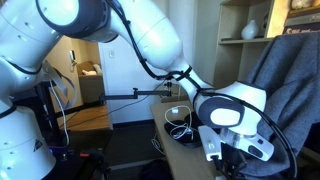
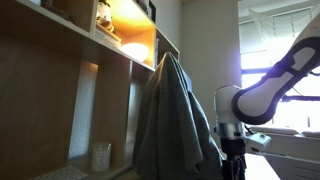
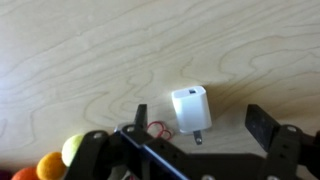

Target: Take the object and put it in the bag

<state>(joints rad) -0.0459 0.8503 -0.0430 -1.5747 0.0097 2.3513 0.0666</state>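
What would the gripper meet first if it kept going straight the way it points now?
Most likely the white charger plug: it lies on the wooden tabletop, roughly centred between the fingers of the open gripper. How far above it the gripper is can't be judged from the wrist view.

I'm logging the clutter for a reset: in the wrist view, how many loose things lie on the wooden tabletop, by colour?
White: 1, the charger plug
Red: 1, the small loop
Yellow-green: 1, the yellow-green ball
Orange: 2, the orange balls, one partly cut off at the frame edge
Total: 5
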